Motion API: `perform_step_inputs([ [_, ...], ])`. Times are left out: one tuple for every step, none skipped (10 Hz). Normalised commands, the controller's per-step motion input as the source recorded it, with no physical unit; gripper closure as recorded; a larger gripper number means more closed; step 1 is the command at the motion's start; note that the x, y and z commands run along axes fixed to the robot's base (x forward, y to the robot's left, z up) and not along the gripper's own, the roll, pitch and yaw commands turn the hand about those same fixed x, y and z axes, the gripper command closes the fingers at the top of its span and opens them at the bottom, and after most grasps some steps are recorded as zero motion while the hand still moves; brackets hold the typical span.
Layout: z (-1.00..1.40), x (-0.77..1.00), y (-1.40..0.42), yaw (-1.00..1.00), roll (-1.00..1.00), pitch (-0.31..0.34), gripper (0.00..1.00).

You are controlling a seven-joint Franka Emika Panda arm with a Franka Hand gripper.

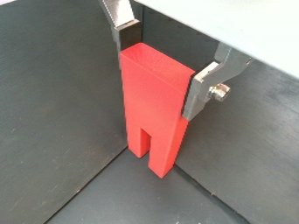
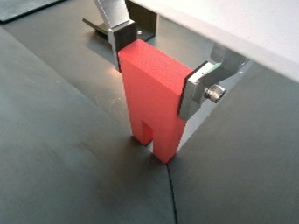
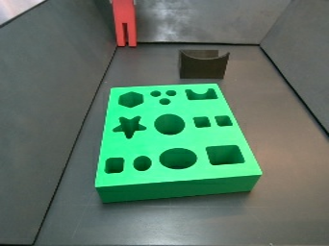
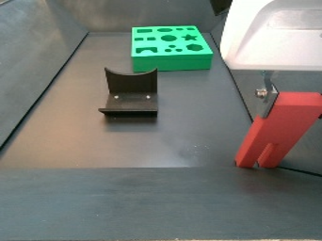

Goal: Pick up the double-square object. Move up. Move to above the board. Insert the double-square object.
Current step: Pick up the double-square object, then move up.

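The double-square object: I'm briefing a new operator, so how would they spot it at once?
Start from the green board, then look past the dark grey notched block to the far corner of the dark floor. There the double-square object stands upright between the end effector fingers. It is the only red piece, tall, with two legs.

fixture (image 3: 202,62) between gripper (image 1: 163,63) and board (image 3: 174,142)

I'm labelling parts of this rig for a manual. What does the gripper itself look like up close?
In both wrist views the gripper has two flat silver metal fingers with dark pads on their inner faces. One finger carries a silver bolt head on its outer side. Above them sits a pale grey-white housing, boxy in a side view. No cables or markings show.
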Motion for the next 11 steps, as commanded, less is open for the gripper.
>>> perform_step_inputs([
  [0.0,0.0,0.0,0.0,0.0,0.0,1.0],
  [0.0,0.0,0.0,0.0,0.0,0.0,1.0],
  [0.0,0.0,0.0,0.0,0.0,0.0,1.0],
  [0.0,0.0,0.0,0.0,0.0,0.0,1.0],
  [0.0,0.0,0.0,0.0,0.0,0.0,1.0],
  [0.83,0.0,0.0,0.0,0.0,0.0,1.0],
  [0.85,0.01,-0.03,-0.02,0.0,-0.01,1.0],
  [0.76,-0.02,-0.03,-0.02,0.01,0.011,1.0],
  [0.66,-0.03,-0.02,-0.02,0.03,0.035,1.0],
  [0.56,-0.02,-0.01,-0.01,0.04,0.056,1.0],
  [0.41,-0.02,-0.01,0.01,0.06,0.078,1.0],
])
